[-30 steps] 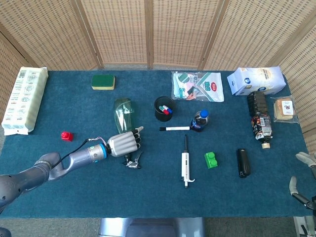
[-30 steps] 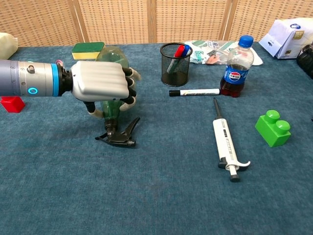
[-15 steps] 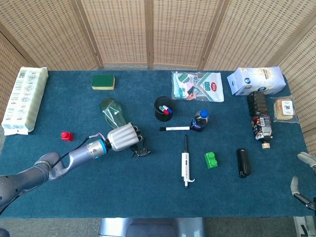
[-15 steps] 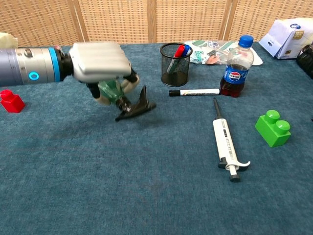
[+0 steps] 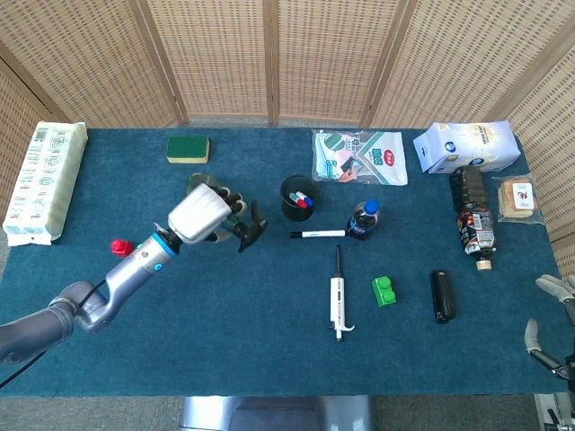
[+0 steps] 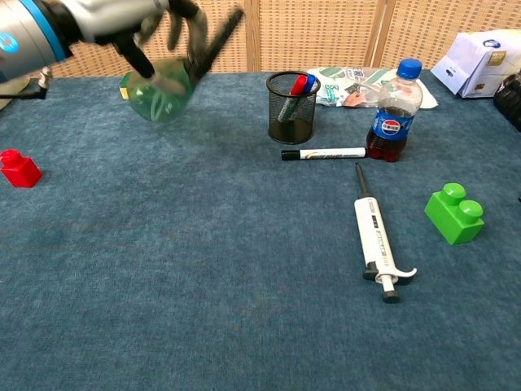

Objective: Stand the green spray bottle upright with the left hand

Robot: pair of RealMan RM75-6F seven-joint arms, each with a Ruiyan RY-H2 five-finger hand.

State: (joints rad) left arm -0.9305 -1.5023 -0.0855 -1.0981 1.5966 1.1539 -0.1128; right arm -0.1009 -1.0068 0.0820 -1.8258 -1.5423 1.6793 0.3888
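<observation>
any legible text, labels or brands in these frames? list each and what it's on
No text is sharp enough to quote.
Cola bottle: blue label with a round logo, wording unreadable.
Marker: printing on the barrel, too small.
Snack pouch: red badge, characters blurred.
White box: print blurred.
Long white packet: rows of print, too small.

Woven wicker folding screens (image 5: pixel 269 54) behind a blue-carpeted table (image 5: pixel 269 341).

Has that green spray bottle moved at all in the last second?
Yes. The left hand has lifted the green spray bottle off the table and swung its nozzle up, carrying it back toward the green sponge.
</observation>
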